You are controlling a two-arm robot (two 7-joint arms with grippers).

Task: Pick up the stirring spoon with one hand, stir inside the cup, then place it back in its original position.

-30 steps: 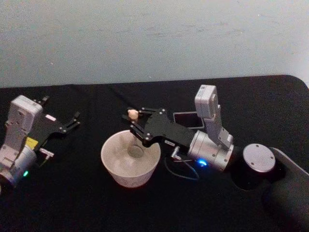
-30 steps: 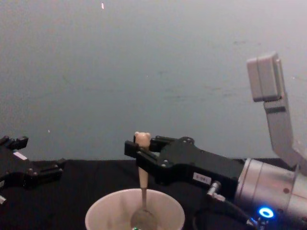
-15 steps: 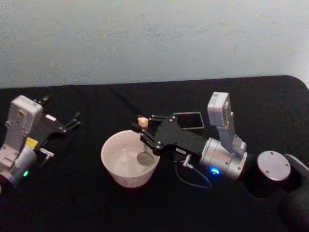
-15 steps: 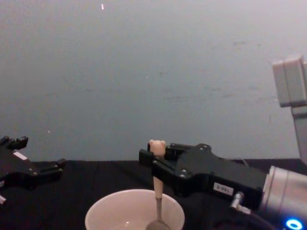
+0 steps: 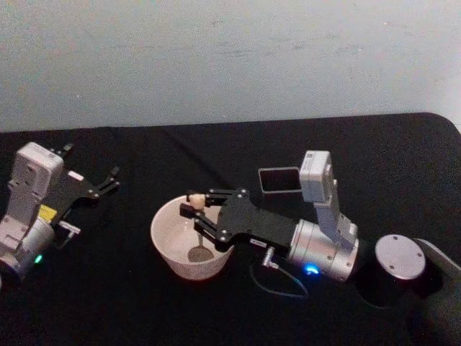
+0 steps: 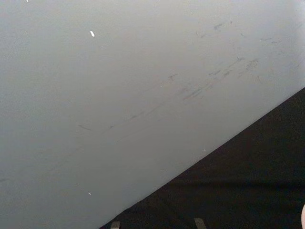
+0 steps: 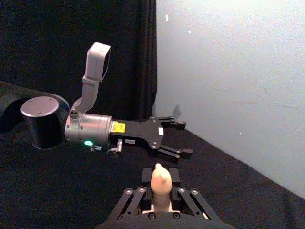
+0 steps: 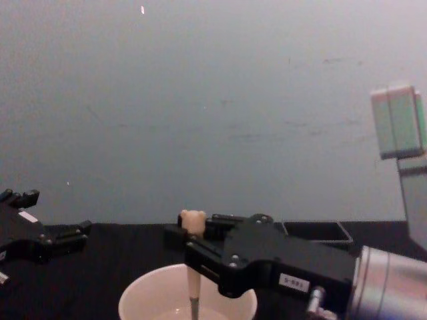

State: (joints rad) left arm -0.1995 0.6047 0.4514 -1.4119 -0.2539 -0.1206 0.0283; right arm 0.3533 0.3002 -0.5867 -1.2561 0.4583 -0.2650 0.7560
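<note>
The cream-white cup (image 5: 171, 232) stands left of centre on the black table. My right gripper (image 5: 196, 210) reaches over its rim from the right, shut on the stirring spoon (image 5: 193, 202). The spoon stands nearly upright, its bear head above the fingers and its shiny bowl (image 5: 199, 254) down inside the cup. The chest view shows the bear head (image 8: 193, 220), the right gripper (image 8: 190, 241) and the cup (image 8: 143, 290) below. In the right wrist view the bear head (image 7: 160, 182) sticks up between the fingers (image 7: 138, 195). My left gripper (image 5: 90, 164) rests open at the far left.
A dark grey square holder (image 5: 281, 180) lies behind the right arm, also seen low in the chest view (image 8: 317, 231). A pale wall backs the table. The left gripper (image 7: 183, 138) is seen side-on by the right wrist camera from across the cup. Bare black cloth lies between cup and left arm.
The right gripper has swung the spoon from the cup's far right side toward its left and near side. The spoon's bowl has moved with it inside the cup. The left arm is unchanged.
</note>
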